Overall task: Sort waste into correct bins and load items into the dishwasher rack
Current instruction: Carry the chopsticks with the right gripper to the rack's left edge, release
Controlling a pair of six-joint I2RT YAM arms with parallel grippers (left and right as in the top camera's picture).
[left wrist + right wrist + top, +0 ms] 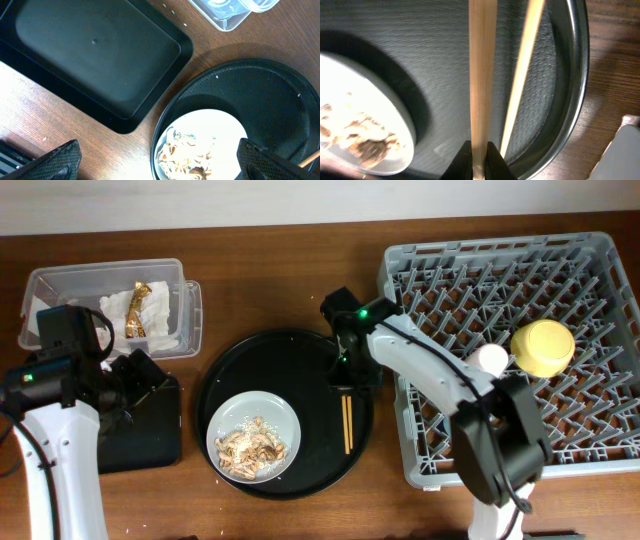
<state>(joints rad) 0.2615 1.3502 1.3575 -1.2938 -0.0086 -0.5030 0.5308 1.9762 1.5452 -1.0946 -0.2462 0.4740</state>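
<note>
A grey plate (272,408) with tan food scraps (252,448) sits on the large round black tray (290,365). A pair of chopsticks (347,425) lies on that tray to the plate's right. My right gripper (479,161) is shut on one chopstick (482,75); the other chopstick (522,75) lies beside it. My left gripper (165,162) is open above the shallow black tray (95,55). The clear box (100,270) holds the white napkin (115,308) and gold-brown wrapper (140,308). The blue cup is not in view.
The grey dishwasher rack (600,430) fills the right side and holds the yellow bowl (543,347) and the pink cup (492,358). The shallow black tray (150,445) lies at the left, partly under my left arm. The right arm reaches across the rack's left edge.
</note>
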